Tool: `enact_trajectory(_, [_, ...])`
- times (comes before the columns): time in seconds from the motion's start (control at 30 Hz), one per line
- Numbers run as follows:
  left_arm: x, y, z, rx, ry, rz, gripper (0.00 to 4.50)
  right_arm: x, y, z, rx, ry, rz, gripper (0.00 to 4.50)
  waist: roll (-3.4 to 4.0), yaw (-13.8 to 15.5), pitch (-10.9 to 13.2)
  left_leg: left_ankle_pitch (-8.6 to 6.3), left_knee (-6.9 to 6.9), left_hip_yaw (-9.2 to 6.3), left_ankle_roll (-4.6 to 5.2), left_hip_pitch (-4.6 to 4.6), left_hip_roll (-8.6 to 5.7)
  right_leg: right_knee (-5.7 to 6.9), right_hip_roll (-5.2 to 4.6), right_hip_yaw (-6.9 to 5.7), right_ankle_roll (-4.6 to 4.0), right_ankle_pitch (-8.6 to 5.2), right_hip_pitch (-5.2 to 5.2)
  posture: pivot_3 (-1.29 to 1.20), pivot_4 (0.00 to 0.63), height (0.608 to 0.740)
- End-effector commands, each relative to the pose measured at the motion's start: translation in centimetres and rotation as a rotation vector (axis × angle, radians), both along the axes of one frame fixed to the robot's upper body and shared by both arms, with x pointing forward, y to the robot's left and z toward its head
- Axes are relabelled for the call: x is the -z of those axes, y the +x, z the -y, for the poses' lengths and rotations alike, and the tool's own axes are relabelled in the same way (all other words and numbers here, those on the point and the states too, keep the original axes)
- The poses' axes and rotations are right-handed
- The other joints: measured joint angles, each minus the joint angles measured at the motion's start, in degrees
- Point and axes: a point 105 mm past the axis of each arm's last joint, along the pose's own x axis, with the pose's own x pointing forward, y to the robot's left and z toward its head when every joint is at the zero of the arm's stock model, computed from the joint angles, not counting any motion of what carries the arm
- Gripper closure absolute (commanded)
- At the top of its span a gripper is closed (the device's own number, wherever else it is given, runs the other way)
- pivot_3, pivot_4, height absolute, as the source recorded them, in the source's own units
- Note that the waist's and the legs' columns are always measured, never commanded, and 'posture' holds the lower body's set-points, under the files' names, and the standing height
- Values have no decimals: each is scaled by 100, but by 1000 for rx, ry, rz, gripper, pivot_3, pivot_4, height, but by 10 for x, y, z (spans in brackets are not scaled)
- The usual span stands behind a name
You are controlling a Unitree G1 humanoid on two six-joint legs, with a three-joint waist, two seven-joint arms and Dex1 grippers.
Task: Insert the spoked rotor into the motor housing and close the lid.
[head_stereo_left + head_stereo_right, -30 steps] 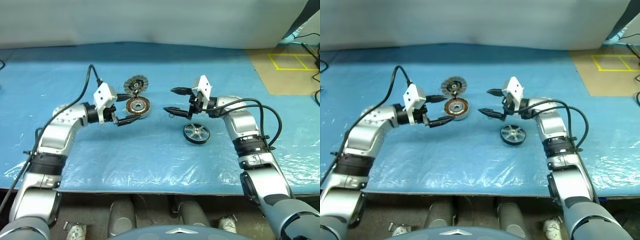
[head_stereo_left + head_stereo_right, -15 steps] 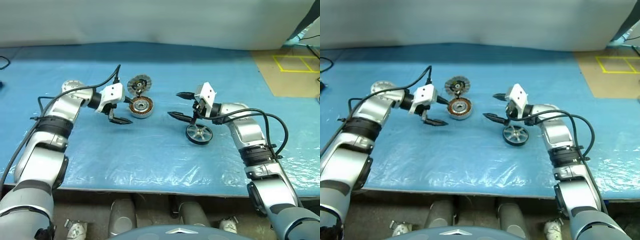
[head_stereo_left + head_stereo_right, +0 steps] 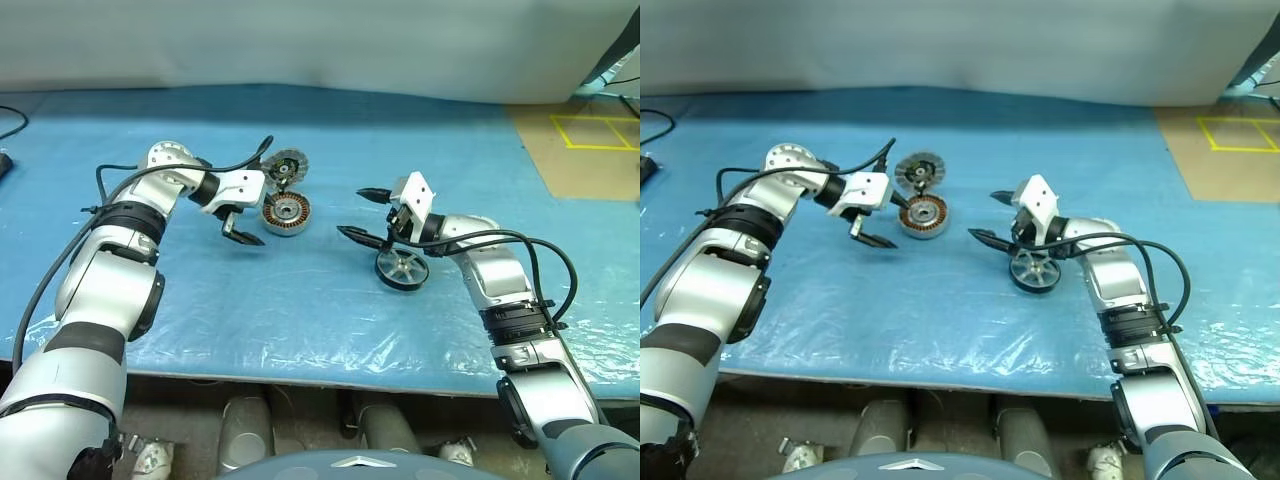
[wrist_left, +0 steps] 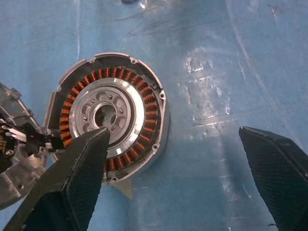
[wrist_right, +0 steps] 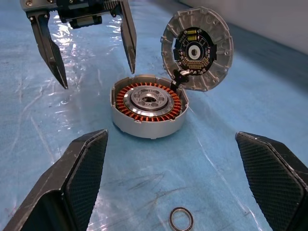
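Both grippers standing wide open and empty, nothing gripped yet.

The spoked rotor is lying on the blue sheet just under the right gripper, apart from the motor housing, whose lid is leaning upright against it; the left gripper is hovering beside the housing. The propped lid risks toppling if the left fingers brush it, and the rotor could slide on the slick plastic.

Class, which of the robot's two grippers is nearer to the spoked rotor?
Right. The right gripper hovers open just beside and above the spoked rotor. The left gripper is open across the table by the motor housing.
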Motion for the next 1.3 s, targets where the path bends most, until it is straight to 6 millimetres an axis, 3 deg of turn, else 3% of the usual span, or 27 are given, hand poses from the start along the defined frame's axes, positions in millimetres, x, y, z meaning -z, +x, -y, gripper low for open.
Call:
enact_trajectory(0.03, [-12, 5, 2, 15, 31, 61, 0, -8, -6, -1, -10, 24, 30, 8, 0, 21, 0, 1, 0, -4, -1, 0, 0, 0, 0, -4, 0, 0, 3, 0, 150, 740])
enact_trajectory(0.23, [-18, 13, 11, -6, 51, 94, 0, 4, -13, -6, -55, -16, -9, 8, -1, 88, 1, 4, 5, -9, 0, -6, 2, 0, -8, -19, -1, 0, 6, 0, 150, 740])
enact_trajectory(0.67, [-12, 12, 19, 92, 300, 103, 0, -5, -13, -2, -92, -50, -11, 8, -3, 103, 2, 12, 7, -11, 7, -8, 0, 5, -19, -32, 1, 0, 12, 0, 150, 740])
enact_trajectory(0.9, [-15, 21, 34, 49, 258, 167, 0, -5, -14, -6, -102, -66, -11, 8, -4, 94, 3, 15, 10, -13, 9, -5, 0, 10, -19, -35, 2, 2, 16, 0, 150, 740])
enact_trajectory(1.3, [-6, 25, 40, 30, 287, 182, 0, -3, -9, -7, -82, -67, 1, 8, -5, 96, 3, 16, 10, -14, 11, -3, -2, 10, -24, -37, 1, 1, 21, 0, 150, 740])
